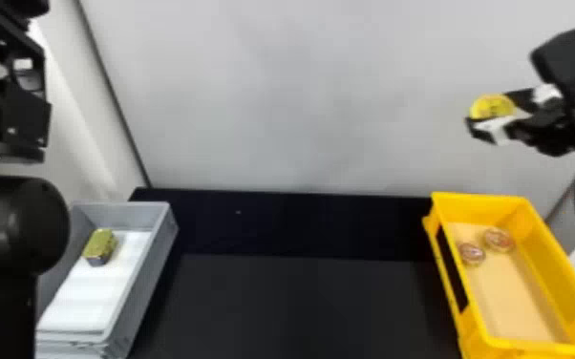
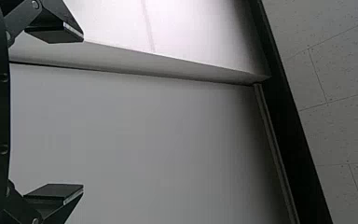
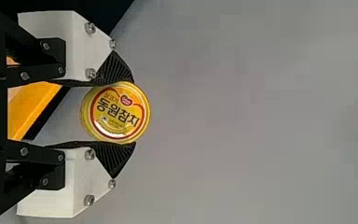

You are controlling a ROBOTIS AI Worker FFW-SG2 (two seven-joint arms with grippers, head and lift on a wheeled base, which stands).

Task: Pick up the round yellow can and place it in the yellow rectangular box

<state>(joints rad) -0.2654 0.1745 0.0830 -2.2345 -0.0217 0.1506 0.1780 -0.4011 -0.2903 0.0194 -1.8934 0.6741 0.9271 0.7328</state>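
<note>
At far right, right gripper [image 1: 493,114] clamps round yellow can [image 1: 492,105], higher than yellow rectangular box [image 1: 482,210]; left gripper [image 1: 24,114], at left, has fingers apart.

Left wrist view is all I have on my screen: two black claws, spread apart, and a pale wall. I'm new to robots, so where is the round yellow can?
Observer: The round yellow can is in the right gripper, pinched between its two fingers.
Visitor: Is it in the yellow box yet?
Observer: No, the head view has it held up in the air, outside the yellow rectangular box, which stands toward the robot's right.
Visitor: Is anything in that box already?
Observer: Yes, two round cans lie near its far end, one a little farther back than the other.
</note>
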